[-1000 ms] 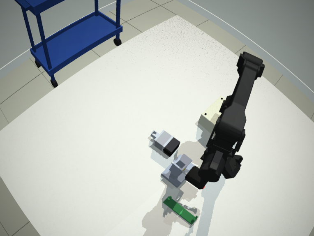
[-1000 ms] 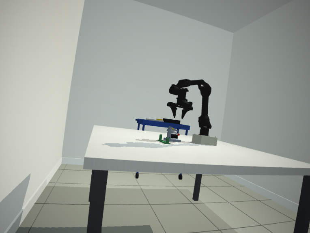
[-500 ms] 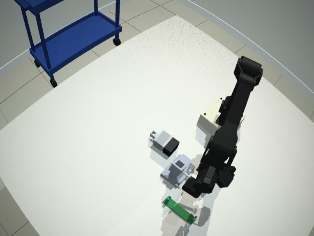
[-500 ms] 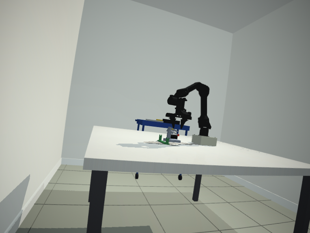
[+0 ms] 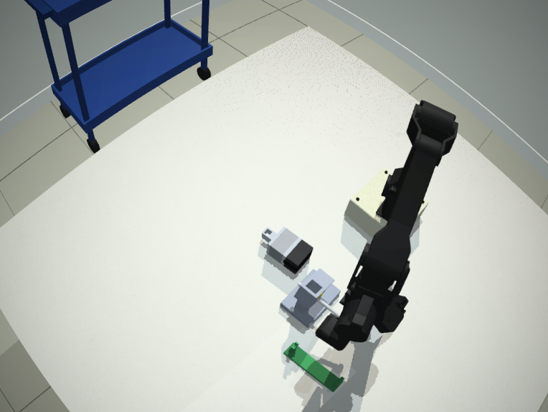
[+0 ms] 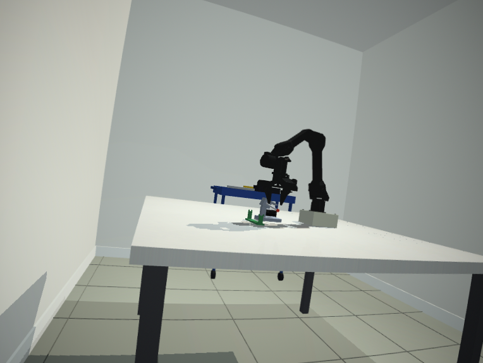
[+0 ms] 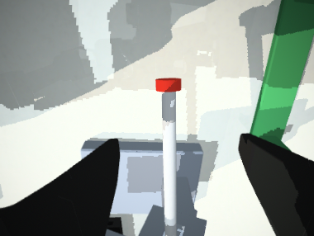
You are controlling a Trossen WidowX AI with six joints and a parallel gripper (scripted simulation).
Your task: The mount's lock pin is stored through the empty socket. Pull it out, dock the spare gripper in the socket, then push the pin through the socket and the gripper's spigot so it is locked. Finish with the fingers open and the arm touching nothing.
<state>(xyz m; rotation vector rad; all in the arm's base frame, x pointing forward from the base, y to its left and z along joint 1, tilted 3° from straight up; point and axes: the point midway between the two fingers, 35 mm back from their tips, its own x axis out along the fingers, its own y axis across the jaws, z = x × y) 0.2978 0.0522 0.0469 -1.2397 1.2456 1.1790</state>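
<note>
The blue-grey mount [image 5: 289, 303] [image 6: 263, 207] [image 7: 138, 202] stands on the table with its square socket at the top. The white lock pin [image 5: 328, 306] [image 7: 169, 165] sits through the socket and juts out at a slant; its red head [image 6: 277, 210] [image 7: 168, 85] is free. My gripper [image 6: 275, 203] [image 7: 179, 143] is open and points down over the pin; the shaft runs between the spread fingers in the wrist view, with nothing gripped. In the top view the fingers are hidden under the arm. The spare gripper [image 5: 284, 244] [image 6: 270, 213], grey with a black end, lies beside the mount.
A green cradle [image 5: 313, 367] [image 6: 254, 221] [image 7: 277, 82] with raised ends lies on the other side of the mount, near the right finger in the wrist view. The arm's pale base block [image 5: 365, 201] [image 6: 318, 219] stands behind. A blue trolley [image 5: 133, 70] is beyond the table.
</note>
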